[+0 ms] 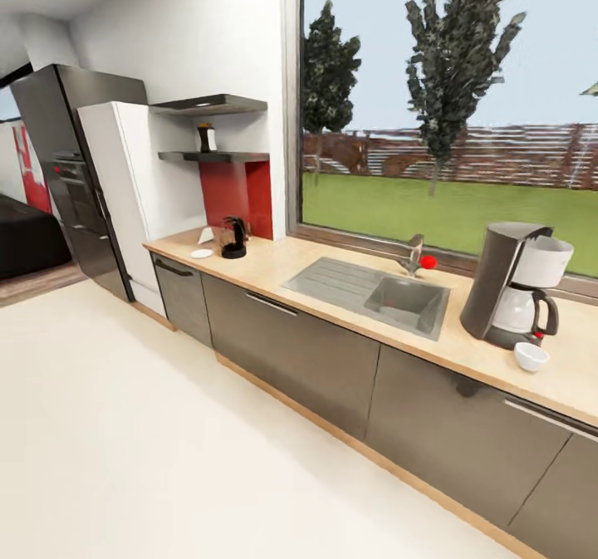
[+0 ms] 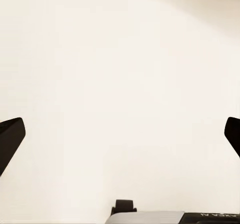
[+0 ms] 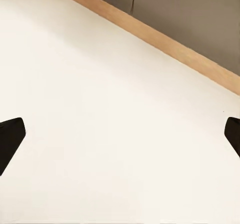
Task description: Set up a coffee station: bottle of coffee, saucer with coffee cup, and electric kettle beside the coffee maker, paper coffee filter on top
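Observation:
The coffee maker stands at the right end of the kitchen countertop, with the white coffee cup just in front of it. At the far left end sit the electric kettle, the saucer and the paper coffee filter. The bottle of coffee stands on the kitchen shelf above them. My left gripper and right gripper are open over the pale floor, with nothing between their fingers.
A steel sink with a tap is set in the worktop's middle. A white fridge and dark oven tower stand left. Dark cabinets run below, above a wood plinth. A wide pale floor lies before them.

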Motion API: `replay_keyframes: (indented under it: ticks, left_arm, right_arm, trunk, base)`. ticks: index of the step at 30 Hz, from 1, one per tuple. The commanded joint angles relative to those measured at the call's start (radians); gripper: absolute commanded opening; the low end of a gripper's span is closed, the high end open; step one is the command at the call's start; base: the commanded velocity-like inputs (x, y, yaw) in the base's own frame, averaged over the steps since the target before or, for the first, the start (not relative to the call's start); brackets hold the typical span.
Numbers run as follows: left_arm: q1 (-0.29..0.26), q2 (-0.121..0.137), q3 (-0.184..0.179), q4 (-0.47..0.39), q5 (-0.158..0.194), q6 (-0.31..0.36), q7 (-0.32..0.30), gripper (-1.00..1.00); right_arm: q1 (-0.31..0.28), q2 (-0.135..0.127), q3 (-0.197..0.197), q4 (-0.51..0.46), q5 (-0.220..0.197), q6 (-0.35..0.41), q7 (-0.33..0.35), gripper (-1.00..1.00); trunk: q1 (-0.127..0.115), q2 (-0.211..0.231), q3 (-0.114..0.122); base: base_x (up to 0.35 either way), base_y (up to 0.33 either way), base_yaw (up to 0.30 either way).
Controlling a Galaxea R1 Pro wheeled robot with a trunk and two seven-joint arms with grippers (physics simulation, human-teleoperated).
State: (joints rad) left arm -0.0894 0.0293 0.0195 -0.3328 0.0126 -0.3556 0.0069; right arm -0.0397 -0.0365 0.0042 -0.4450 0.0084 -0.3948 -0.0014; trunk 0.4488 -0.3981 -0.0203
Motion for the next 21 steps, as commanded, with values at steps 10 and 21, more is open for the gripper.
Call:
replay_keyframes:
  ticks: [10, 21]
  left_arm:
    - [-0.001, 0.000, 0.000, 0.001, 0.001, -0.003, 0.001, 1.00]
    - [-0.001, 0.000, 0.000, 0.001, 0.001, -0.003, 0.001, 1.00]
  right_arm:
    - [-0.001, 0.000, 0.000, 0.000, 0.001, -0.003, 0.000, 1.00]
    - [0.000, -0.002, 0.000, -0.001, 0.001, -0.003, 0.003, 1.00]
  trunk:
    - [0.001, -0.002, 0.006]
    - [0.001, -0.002, 0.007]
  base:
    - [0.338, 0.104, 0.252]
    - [0.338, 0.081, 0.033]
